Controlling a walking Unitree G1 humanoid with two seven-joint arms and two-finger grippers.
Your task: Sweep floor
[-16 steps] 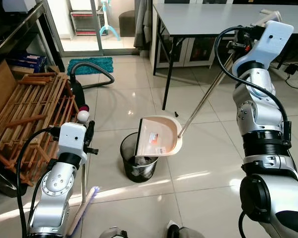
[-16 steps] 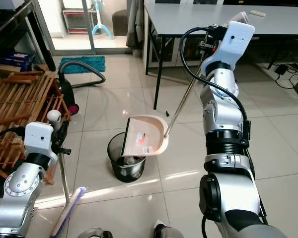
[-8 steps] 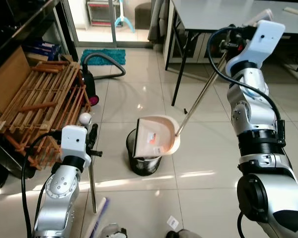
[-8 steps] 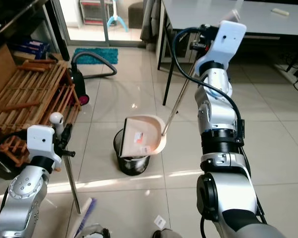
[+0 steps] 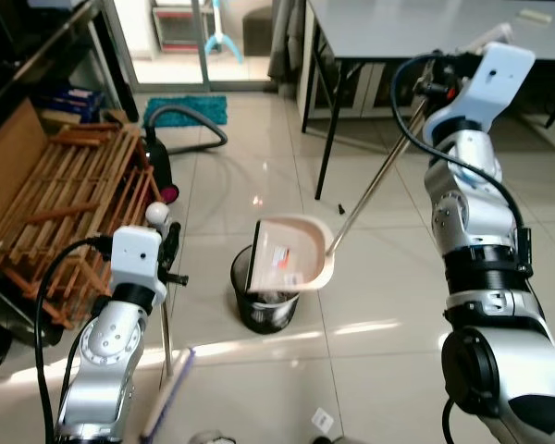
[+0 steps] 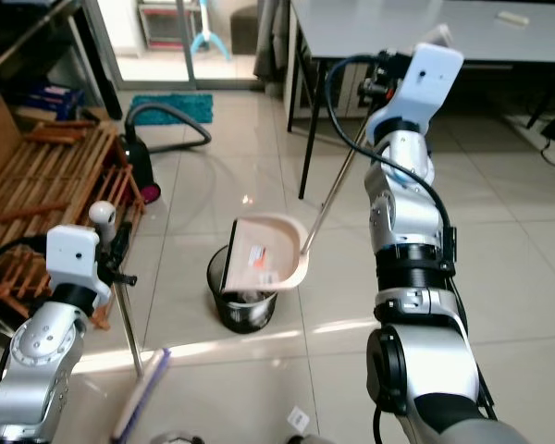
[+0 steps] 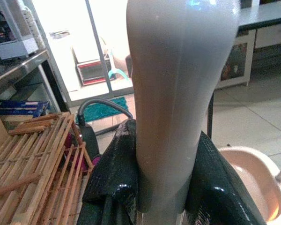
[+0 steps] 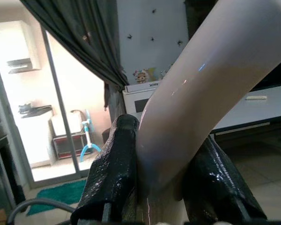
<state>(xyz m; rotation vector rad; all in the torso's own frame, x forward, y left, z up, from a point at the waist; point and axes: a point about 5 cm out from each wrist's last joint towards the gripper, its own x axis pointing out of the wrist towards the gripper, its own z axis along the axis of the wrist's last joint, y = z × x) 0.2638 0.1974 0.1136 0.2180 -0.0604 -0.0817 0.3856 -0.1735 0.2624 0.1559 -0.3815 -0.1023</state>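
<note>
I can read no text; the sticker inside the dustpan (image 5: 291,254) at frame centre is illegible.

The floor (image 5: 388,305) was of glossy pale tiles, reflecting light in streaks. At far left a sliding glass door (image 5: 180,37) admitted strong daylight. A teal mat (image 5: 180,111) lay before it, with a vacuum cleaner (image 5: 162,157) and its hose just beside. A wooden slatted rack (image 5: 60,208) leaned at left below a dark shelf (image 5: 37,55). A grey table (image 5: 398,28) on black legs stood far right, dark curtain (image 5: 282,37) beside it.
</note>
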